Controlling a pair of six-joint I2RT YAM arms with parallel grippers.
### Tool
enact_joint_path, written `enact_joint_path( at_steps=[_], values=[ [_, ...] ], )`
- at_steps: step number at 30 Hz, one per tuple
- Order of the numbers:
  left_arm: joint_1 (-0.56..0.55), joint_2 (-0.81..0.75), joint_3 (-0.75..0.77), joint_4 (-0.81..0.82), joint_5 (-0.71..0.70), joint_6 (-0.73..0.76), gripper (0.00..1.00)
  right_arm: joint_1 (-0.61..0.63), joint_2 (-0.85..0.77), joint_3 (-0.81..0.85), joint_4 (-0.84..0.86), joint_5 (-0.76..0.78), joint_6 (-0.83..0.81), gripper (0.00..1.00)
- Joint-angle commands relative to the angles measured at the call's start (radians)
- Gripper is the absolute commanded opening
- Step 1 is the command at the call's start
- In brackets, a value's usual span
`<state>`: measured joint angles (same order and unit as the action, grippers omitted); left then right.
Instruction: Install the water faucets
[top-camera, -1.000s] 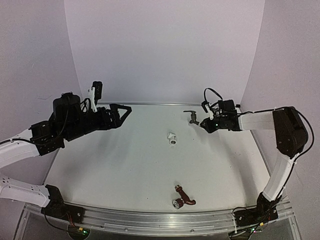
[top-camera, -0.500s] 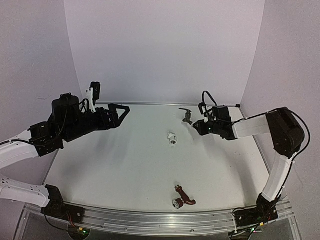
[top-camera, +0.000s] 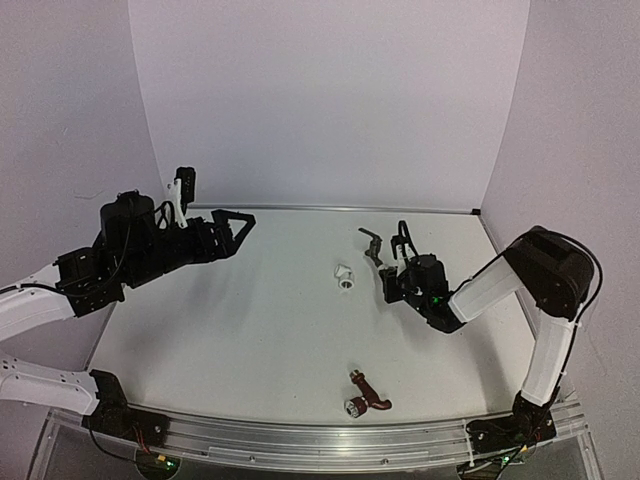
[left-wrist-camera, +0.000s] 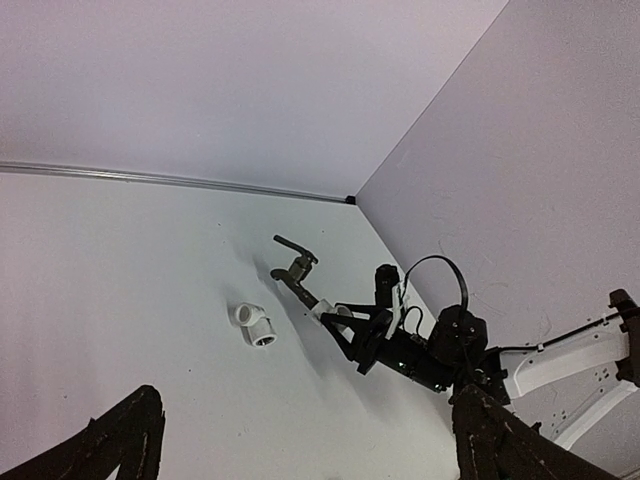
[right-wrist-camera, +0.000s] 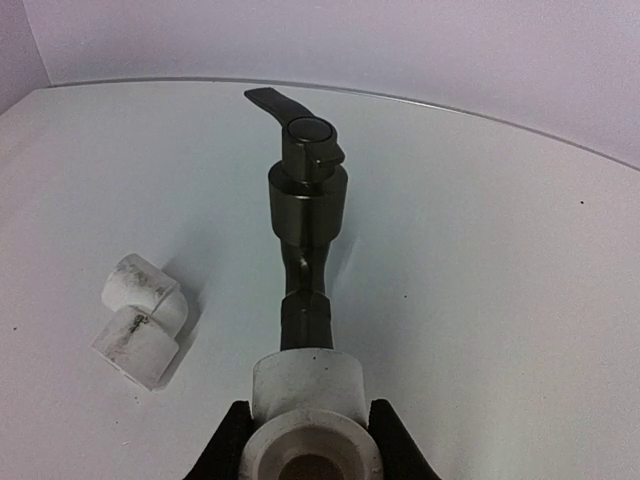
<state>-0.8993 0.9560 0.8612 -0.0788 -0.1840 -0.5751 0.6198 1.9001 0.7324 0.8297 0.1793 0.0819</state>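
Observation:
My right gripper (right-wrist-camera: 307, 448) is shut on a white elbow fitting (right-wrist-camera: 305, 405). The dark grey faucet (right-wrist-camera: 305, 200) sticks out of that fitting, its thin lever pointing away. From above, the right gripper (top-camera: 386, 281) hangs low over the table right of centre, and the dark faucet (top-camera: 372, 243) juts toward the back. A reddish-brown faucet (top-camera: 366, 394) with a silvery round end lies near the front edge. My left gripper (top-camera: 236, 224) is open in the air at the left, holding nothing. In the left wrist view its fingertips (left-wrist-camera: 125, 440) frame the dark faucet (left-wrist-camera: 293, 268).
A second white elbow fitting (top-camera: 344, 274) lies loose on the white table (top-camera: 250, 330), just left of the right gripper, and shows as the loose elbow (right-wrist-camera: 140, 320) in the right wrist view. White walls stand behind and to both sides. A metal rail (top-camera: 300, 440) runs along the front.
My right gripper has swung left and toward the front, dropping lower, carrying the fitting and dark faucet. The left arm has drifted slightly left, still open.

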Motion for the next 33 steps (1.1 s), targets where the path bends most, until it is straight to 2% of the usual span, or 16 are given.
enact_joint_path(
  at_steps=[1,3,7,10,13,15,20,24,26,29,33],
  values=[
    [0.005,-0.019,0.000,0.008,-0.024,0.003,1.00,0.014,0.078,0.027,0.198,0.112,-0.022,0.04],
    [0.005,-0.019,0.000,0.009,-0.025,0.003,1.00,0.014,0.096,0.032,0.201,0.107,-0.015,0.08],
    [0.005,-0.030,-0.003,0.003,-0.031,0.004,1.00,0.014,0.101,0.037,0.196,0.107,-0.004,0.25],
    [0.004,-0.033,-0.007,0.000,-0.031,0.005,1.00,0.013,0.096,0.034,0.182,0.101,0.000,0.33],
    [0.005,-0.031,-0.004,-0.024,-0.034,0.004,1.00,0.014,0.087,0.035,0.164,0.089,0.005,0.53],
    [0.005,-0.029,0.002,-0.042,-0.035,0.001,1.00,0.014,0.074,0.036,0.154,0.075,0.004,0.59],
    [0.005,-0.015,0.038,-0.111,-0.024,-0.002,1.00,0.014,-0.007,0.041,0.101,-0.007,-0.003,0.73],
    [0.019,0.023,0.098,-0.204,0.013,-0.007,1.00,0.012,-0.128,0.078,-0.018,-0.083,-0.012,0.94],
    [0.044,0.053,0.125,-0.238,0.052,-0.016,1.00,0.011,-0.201,0.116,-0.122,-0.134,-0.034,0.97],
    [0.104,0.105,0.155,-0.277,0.145,-0.024,1.00,-0.015,-0.263,0.207,-0.291,-0.209,-0.039,0.98],
    [0.242,0.160,0.173,-0.316,0.276,-0.039,1.00,-0.087,-0.317,0.312,-0.518,-0.341,-0.049,0.98]
  ],
)
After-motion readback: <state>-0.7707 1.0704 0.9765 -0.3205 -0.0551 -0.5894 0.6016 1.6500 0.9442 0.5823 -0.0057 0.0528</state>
